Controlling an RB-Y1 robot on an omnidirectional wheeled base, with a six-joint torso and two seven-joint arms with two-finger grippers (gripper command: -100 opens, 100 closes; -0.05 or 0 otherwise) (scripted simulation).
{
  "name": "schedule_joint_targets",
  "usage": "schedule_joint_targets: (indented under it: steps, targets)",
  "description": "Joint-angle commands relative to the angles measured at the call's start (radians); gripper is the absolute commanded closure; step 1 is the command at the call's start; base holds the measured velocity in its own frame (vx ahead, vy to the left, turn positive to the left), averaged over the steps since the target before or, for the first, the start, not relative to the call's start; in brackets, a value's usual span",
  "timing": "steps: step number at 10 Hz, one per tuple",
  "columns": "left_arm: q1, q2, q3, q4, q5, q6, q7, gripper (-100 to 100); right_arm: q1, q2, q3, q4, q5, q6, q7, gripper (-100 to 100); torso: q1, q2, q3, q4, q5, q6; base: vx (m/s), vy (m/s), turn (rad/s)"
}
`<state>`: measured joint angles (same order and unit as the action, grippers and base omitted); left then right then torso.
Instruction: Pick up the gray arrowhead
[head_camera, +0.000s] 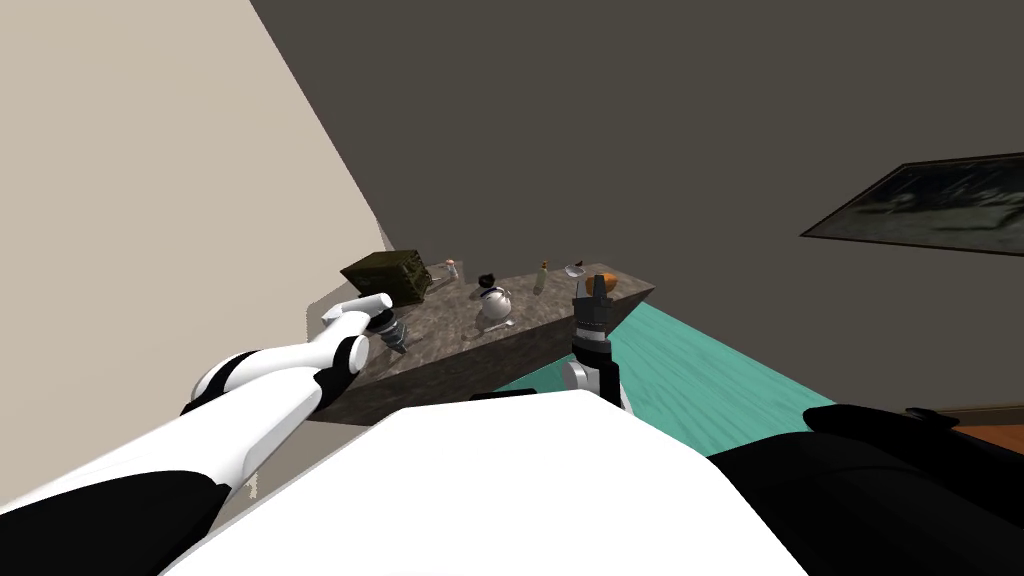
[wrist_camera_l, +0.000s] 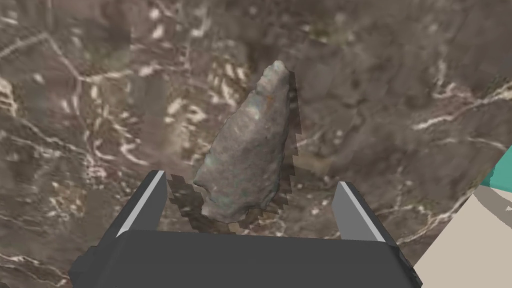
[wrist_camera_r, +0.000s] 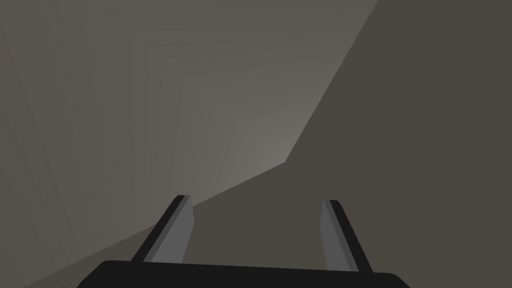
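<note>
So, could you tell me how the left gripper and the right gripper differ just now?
The left gripper points down at the brown marbled counter; the right gripper points up at the counter's right end. The left gripper has the gray arrowhead between its fingers, untouched; the right gripper's fingers have nothing between them. Both are open.

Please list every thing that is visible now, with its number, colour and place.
arrowhead: one, gray, on the table, between the left gripper's fingers
table: one, brown marbled, ahead
box: one, dark green, table's far left
jar: one, pale, beside the box
teapot-like vessel: one, white, table's middle
bottle: one, pale, beyond the vessel
bowl: one, whitish, table's far edge
floor: teal, right of the table
framed picture: one, dark, right wall
left gripper: open, astride the arrowhead's broad end
right gripper: open, raised at the table's right end
</note>
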<state>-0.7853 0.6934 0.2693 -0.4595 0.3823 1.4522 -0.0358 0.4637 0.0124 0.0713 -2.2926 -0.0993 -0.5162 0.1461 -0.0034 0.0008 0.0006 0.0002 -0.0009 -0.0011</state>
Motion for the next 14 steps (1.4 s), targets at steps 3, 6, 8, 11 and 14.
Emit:
schedule_joint_targets:
  steps: [3, 6, 8, 11, 14]
  targets:
    - [-0.001, 0.049, 0.05, 0.094, -0.015, -0.052, -0.053, -100, 0.0, 0.0, 0.0, 0.0, 0.0, 0.0, 0.0, 0, 0.002, 0.0, 0.0, 0.0, 0.001, 0.0, -0.001, -0.029, -0.055]
    - [0.007, 0.071, 0.075, 0.12, -0.02, -0.068, -0.075, -100, 0.0, 0.0, 0.0, 0.0, 0.0, 0.0, 0.0, 0, 0.001, -0.001, -0.001, 0.0, 0.001, 0.001, -0.003, -0.028, -0.077]
    - [0.007, 0.071, 0.075, 0.12, -0.02, -0.068, -0.075, -100, 0.0, 0.0, 0.0, 0.0, 0.0, 0.0, 0.0, 0, 0.002, -0.001, -0.001, 0.0, 0.001, 0.001, 0.0, -0.011, -0.024]
    - [0.015, 0.069, 0.076, 0.1, -0.018, -0.058, -0.071, 100, 0.0, 0.0, 0.0, 0.0, 0.0, 0.0, 0.0, 0, 0.003, -0.001, -0.001, -0.001, 0.002, 0.0, 0.0, 0.0, 0.0]
    - [0.016, 0.069, 0.076, 0.1, -0.018, -0.057, -0.071, 100, 0.0, 0.0, 0.0, 0.0, 0.0, 0.0, 0.0, 0, 0.003, -0.001, -0.001, -0.001, 0.002, 0.001, 0.0, 0.0, 0.0]
